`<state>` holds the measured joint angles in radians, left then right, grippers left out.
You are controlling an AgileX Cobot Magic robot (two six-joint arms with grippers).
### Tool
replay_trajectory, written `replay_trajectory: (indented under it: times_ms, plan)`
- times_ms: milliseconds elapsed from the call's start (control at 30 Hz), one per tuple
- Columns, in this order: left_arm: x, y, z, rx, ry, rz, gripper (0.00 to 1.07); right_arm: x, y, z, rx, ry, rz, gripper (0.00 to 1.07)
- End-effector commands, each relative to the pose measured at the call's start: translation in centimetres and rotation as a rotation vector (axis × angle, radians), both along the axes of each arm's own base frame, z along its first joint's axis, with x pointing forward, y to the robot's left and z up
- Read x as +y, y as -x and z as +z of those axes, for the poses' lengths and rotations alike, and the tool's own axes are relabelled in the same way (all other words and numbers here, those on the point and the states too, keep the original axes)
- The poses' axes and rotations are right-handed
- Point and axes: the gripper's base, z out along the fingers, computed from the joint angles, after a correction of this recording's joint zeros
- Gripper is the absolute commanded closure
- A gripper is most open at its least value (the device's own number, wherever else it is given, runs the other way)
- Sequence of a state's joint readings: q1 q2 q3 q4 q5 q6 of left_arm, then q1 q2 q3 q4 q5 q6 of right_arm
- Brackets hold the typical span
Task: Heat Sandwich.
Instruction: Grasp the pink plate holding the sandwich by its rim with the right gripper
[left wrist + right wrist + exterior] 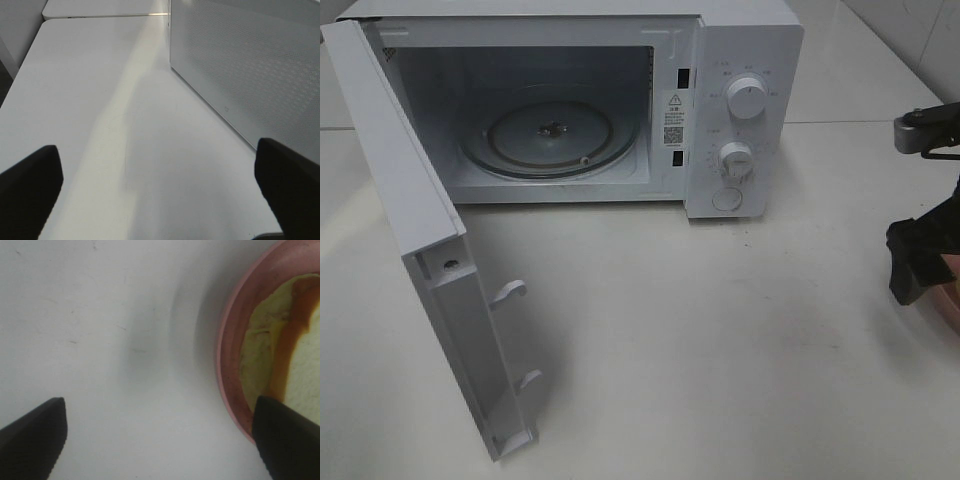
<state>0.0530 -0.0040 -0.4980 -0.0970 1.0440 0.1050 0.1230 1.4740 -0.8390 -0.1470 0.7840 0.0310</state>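
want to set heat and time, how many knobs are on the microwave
2. One knob near the top of the microwave's front panel, the second knob right below it. None seem hidden.
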Motion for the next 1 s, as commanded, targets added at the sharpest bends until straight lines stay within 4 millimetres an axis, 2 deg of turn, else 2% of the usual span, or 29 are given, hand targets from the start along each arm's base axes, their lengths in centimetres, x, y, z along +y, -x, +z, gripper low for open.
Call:
replay_trajectory:
  times_ms: [33, 167, 400, 533, 1000]
  plan:
    - [0.0, 0.3, 0.1, -0.04, 0.001, 0.001, 0.05, -0.8, -0.4, -0.5, 0.029, 0.014, 0.0, 0.12]
    - [0.0, 0.3, 0.1, -0.04, 0.001, 0.001, 0.05, -1.6, -1.2, -1.2, 0.052, 0.014, -0.032, 0.13]
    - [0.0, 0.3, 0.1, -0.04, 0.001, 0.001, 0.05, -1.5, -2.6, -2.4, 0.071, 0.014, -0.028, 0.14]
    - [0.0, 0.3, 0.1, -0.04, 0.001, 0.001, 0.05, -1.6, -3.6, -4.0, 0.116, 0.033, -0.016, 0.14]
    - [0.0, 0.3, 0.1, -0.04, 0.001, 0.001, 0.05, -2.2, -4.7, -7.5, 0.175, 0.032, -0.005, 0.17]
